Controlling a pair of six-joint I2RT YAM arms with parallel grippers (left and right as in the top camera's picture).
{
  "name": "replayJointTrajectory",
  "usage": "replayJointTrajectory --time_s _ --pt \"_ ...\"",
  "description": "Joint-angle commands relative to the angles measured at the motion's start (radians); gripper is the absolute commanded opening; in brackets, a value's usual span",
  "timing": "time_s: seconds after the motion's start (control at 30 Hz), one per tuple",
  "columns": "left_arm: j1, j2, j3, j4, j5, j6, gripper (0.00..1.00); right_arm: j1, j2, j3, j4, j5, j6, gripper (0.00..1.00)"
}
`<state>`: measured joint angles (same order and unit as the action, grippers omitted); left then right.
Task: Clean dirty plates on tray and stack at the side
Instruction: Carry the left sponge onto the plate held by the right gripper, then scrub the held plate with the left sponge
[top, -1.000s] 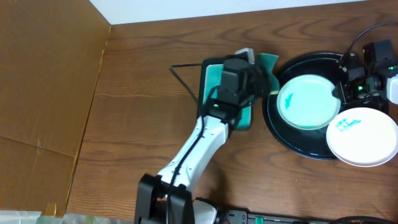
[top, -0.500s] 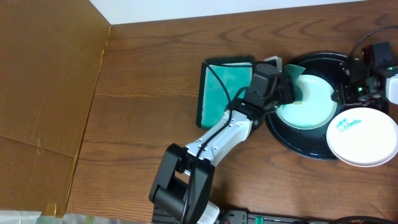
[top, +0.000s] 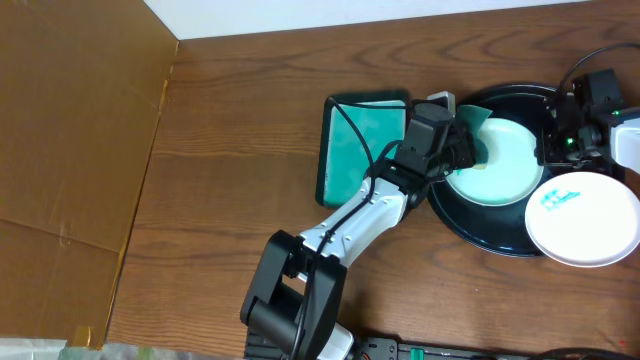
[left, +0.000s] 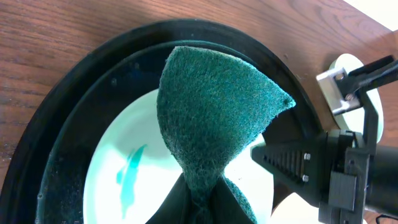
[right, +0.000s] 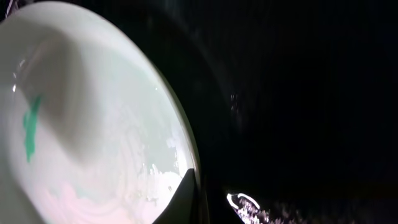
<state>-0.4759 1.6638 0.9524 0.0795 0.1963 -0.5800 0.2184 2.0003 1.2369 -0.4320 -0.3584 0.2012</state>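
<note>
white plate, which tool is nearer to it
Right. The right tool sits at the rim of the tray, close beside the white plate. The left tool, gripping the sponge, is across the mint plate, farther away.

Left of the tray (top: 462, 225), the left arm (top: 340, 225) has a long white link with a black cable running along it, black joint housings and a black base. Its end effector (top: 468, 145) is black, with a pale grey block on top. At the tray's right edge, the right end effector (top: 552, 145) is black, with a small green light, a white part behind it and thin black cables looping above. Its wedge-shaped finger (left: 292, 162) carries small silver screws.
</note>
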Motion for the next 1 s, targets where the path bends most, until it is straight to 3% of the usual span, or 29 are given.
replayJointTrajectory --time_s 0.0,0.13,0.47,0.7,0.83,0.97 --pt "-0.014 0.046 0.001 0.005 -0.014 -0.041 0.07 0.003 0.016 0.003 0.017 0.018 0.031 0.01" --pt "-0.032 0.109 0.001 0.038 -0.013 -0.115 0.07 0.003 0.016 0.003 0.025 0.018 0.046 0.01" --pt "-0.087 0.264 0.002 0.217 -0.076 -0.113 0.07 0.004 0.016 0.003 0.031 0.018 0.046 0.01" --pt "-0.037 0.302 0.002 0.024 -0.475 0.002 0.07 0.004 0.016 0.003 0.02 0.018 0.045 0.01" --pt "0.014 0.294 0.003 -0.029 -0.556 0.134 0.07 0.004 0.016 0.003 0.016 0.019 0.045 0.01" --pt "0.039 0.241 0.005 -0.031 -0.557 0.161 0.07 0.004 0.016 0.003 0.013 0.019 0.045 0.01"
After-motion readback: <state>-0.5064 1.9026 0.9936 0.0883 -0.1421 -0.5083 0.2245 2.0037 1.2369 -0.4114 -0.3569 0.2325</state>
